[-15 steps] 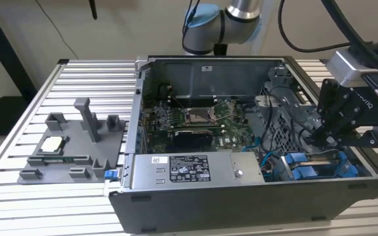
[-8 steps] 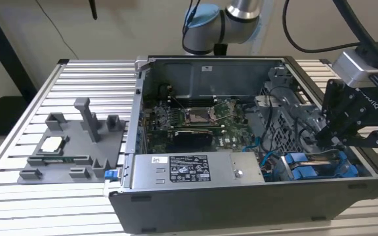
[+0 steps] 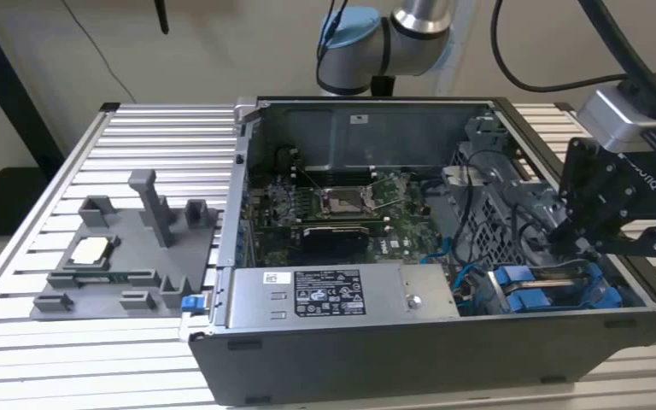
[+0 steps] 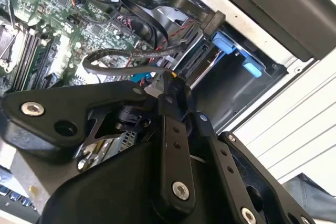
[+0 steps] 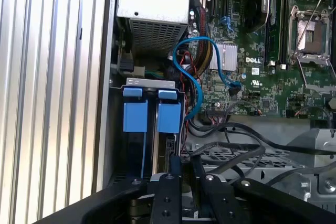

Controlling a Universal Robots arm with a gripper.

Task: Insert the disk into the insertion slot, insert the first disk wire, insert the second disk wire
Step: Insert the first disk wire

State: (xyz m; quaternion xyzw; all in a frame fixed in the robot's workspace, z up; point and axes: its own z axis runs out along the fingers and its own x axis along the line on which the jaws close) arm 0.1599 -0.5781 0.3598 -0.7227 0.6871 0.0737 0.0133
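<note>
Disk (image 5: 169,118) sits slotted just ahead of the fingers (image 4: 169,114), long axis pointing toward them, while they clamp a black wire (image 4: 126,52).

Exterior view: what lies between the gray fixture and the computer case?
A small blue piece sits in the gap between the fixture and the case, as the exterior view shows.

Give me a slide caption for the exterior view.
Robot claw reaching into the open computer case on a slatted table, close to the blue disk frames in the corner bay.
</note>
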